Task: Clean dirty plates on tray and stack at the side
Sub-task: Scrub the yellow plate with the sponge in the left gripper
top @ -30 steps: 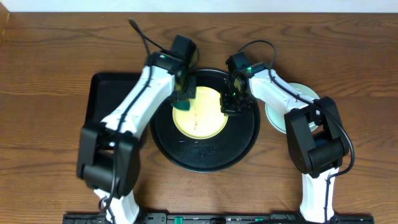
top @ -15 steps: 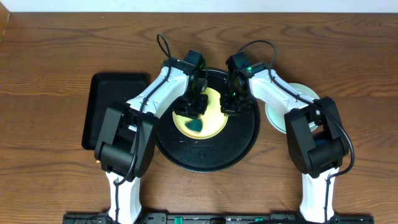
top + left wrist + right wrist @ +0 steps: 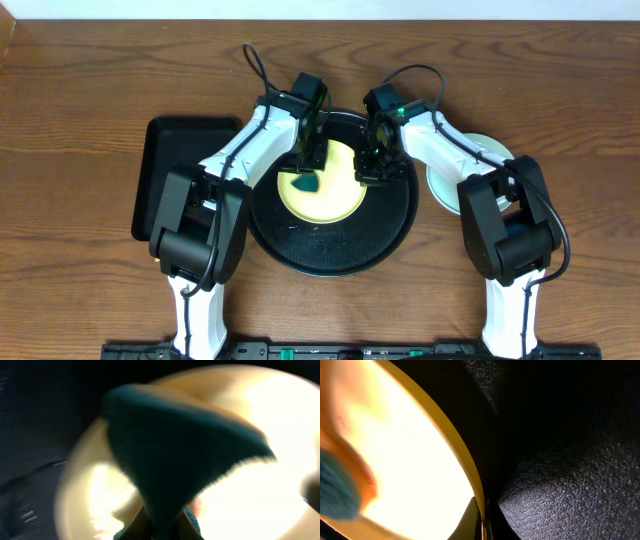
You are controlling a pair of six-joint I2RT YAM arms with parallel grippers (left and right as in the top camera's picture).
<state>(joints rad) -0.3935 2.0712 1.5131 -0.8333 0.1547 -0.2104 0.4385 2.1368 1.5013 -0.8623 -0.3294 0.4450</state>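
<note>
A pale yellow plate (image 3: 330,195) lies in the round black tray (image 3: 330,262). My left gripper (image 3: 308,165) hangs over the plate's left half, shut on a teal cloth (image 3: 304,186) that touches the plate. The left wrist view is blurred, with the cloth (image 3: 180,455) fanning out from the left gripper (image 3: 162,532) over the plate (image 3: 280,435). My right gripper (image 3: 368,170) is shut on the plate's right rim. In the right wrist view its gripper (image 3: 482,522) pinches that rim, with the plate (image 3: 405,460) on the left and the tray (image 3: 560,460) on the right. Turquoise plates (image 3: 441,186) sit right of the tray, half hidden by my right arm.
A smaller rectangular black tray (image 3: 165,180) lies on the wooden table left of the round tray, partly under my left arm. Both arms reach in from the near edge and cross over the round tray.
My left gripper has come down lower over the plate's left half, and the teal cloth has slid across its surface. The right gripper has kept its hold on the rim.
</note>
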